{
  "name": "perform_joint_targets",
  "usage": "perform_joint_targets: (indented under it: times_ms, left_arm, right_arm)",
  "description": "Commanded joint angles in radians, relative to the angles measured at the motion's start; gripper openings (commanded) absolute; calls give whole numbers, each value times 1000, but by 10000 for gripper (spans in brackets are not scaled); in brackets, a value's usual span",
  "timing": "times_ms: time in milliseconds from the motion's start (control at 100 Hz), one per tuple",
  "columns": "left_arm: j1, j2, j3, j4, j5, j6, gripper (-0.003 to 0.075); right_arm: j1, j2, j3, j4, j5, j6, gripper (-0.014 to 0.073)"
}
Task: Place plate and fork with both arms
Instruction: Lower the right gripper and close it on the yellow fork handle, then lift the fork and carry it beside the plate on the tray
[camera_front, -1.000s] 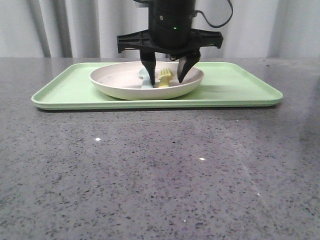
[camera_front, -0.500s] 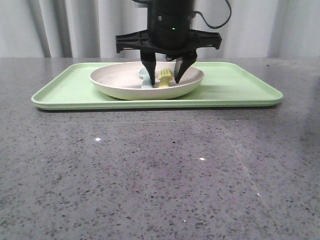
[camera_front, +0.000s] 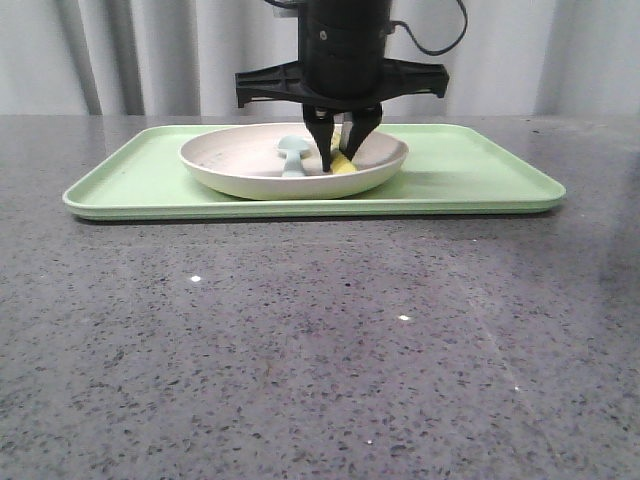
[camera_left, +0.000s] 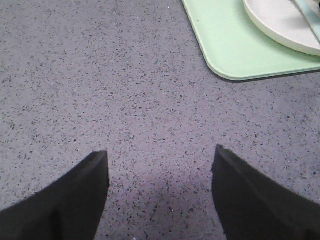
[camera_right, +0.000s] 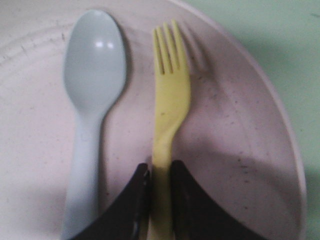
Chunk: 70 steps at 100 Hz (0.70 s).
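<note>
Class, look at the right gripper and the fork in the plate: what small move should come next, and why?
Probably a short straight lift. The right gripper is shut on the fork handle, and the fork still lies flat in the plate beside the spoon, so raising it clears both.

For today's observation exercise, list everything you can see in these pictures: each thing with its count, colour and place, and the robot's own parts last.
Table: one, dark grey speckled, under everything.
Tray: one, light green, rectangular, on the table at the far side.
Plate: one, pale beige-pink, on the tray.
Spoon: one, pale blue, lying in the plate beside the fork.
Fork: one, yellow, lying in the plate, its handle between the right gripper's fingers.
Curtain: pale grey, behind the table.
Right gripper: one, black, reaching down into the plate, shut on the fork's handle.
Left gripper: one, black, open above bare table, off the tray's corner.
</note>
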Motion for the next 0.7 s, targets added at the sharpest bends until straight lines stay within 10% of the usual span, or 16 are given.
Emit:
perform_joint_targets:
  times_ms: [0, 690]
  left_arm:
    - [3, 2, -25, -18, -63, -7, 441]
    - [3, 2, -25, -18, -63, -7, 441]
  right_arm:
    - [-5, -44, -21, -14, 20, -4, 76]
    - [-5, -45, -21, -14, 20, -4, 67]
